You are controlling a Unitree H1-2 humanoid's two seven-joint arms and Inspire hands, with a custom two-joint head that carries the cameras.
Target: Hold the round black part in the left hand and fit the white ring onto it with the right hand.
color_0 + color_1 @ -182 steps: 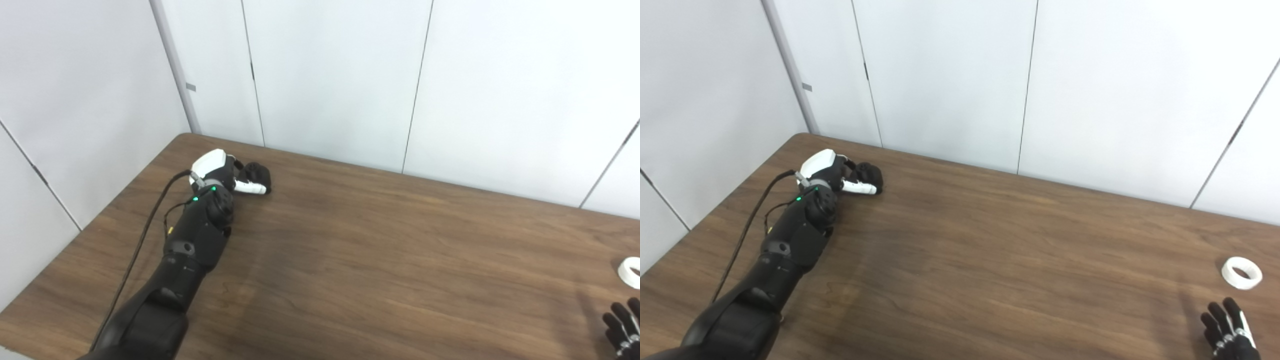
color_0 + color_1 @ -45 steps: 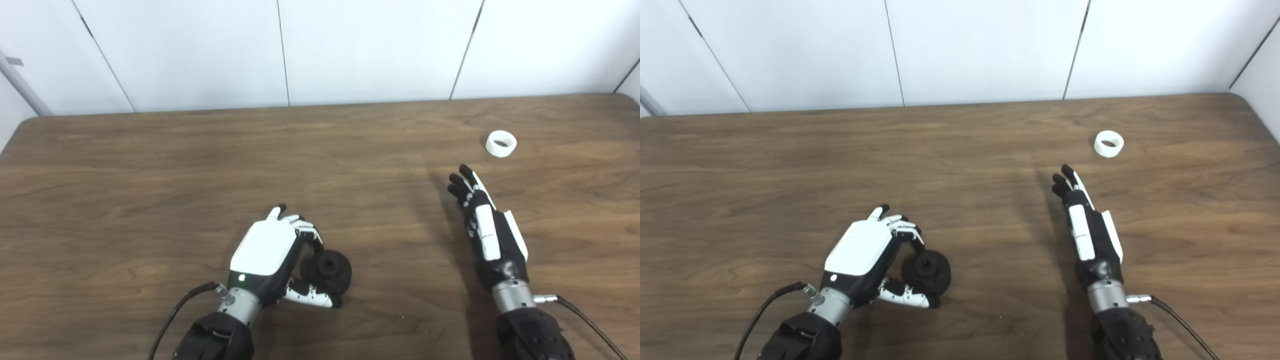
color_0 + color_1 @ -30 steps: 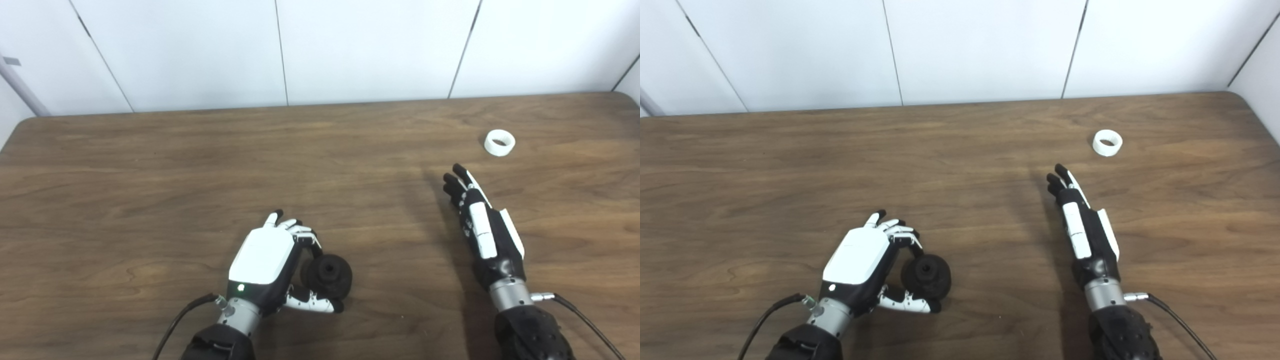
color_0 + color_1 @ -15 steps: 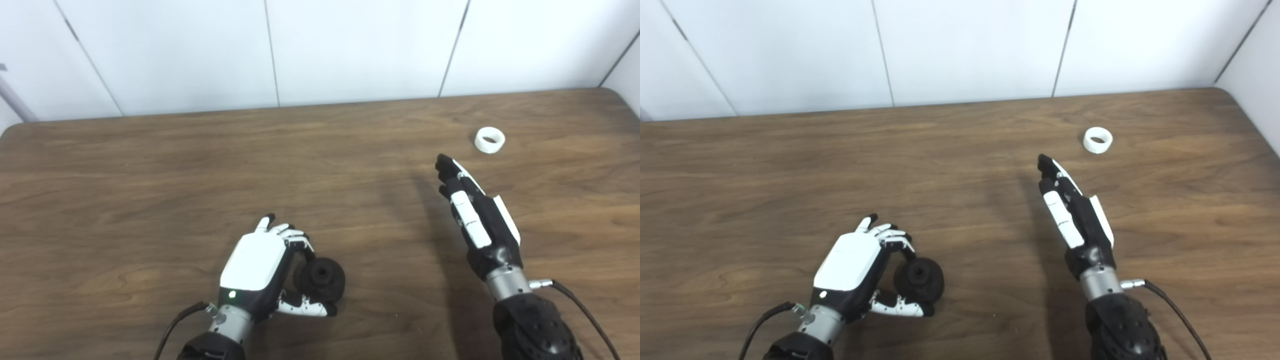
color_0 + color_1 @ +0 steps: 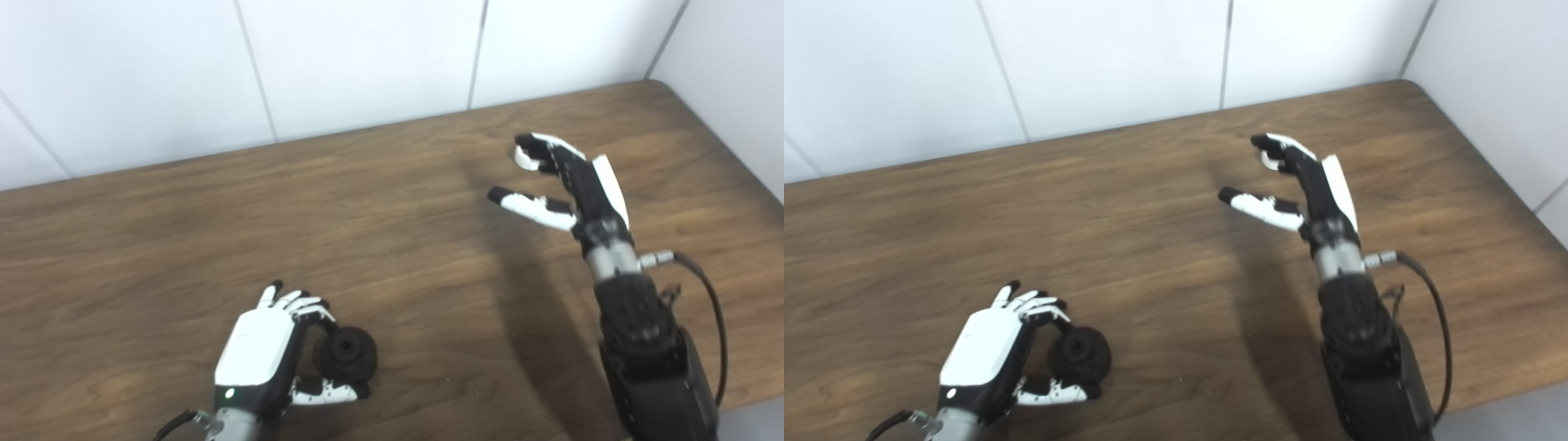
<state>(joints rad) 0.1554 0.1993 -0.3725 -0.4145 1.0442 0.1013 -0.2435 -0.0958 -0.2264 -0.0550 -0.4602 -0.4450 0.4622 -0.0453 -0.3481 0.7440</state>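
worktop (image 5: 184,233): dark wood grain, filling the scene, its far right corner sitting against the white panelled walls (image 5: 355,55) | left hand (image 5: 257,355): near left, fingers curling around the round black part (image 5: 346,354) | right hand (image 5: 566,180): far right, fingers spreading wide, reaching over the white ring (image 5: 1268,160), which is mostly hidden behind them
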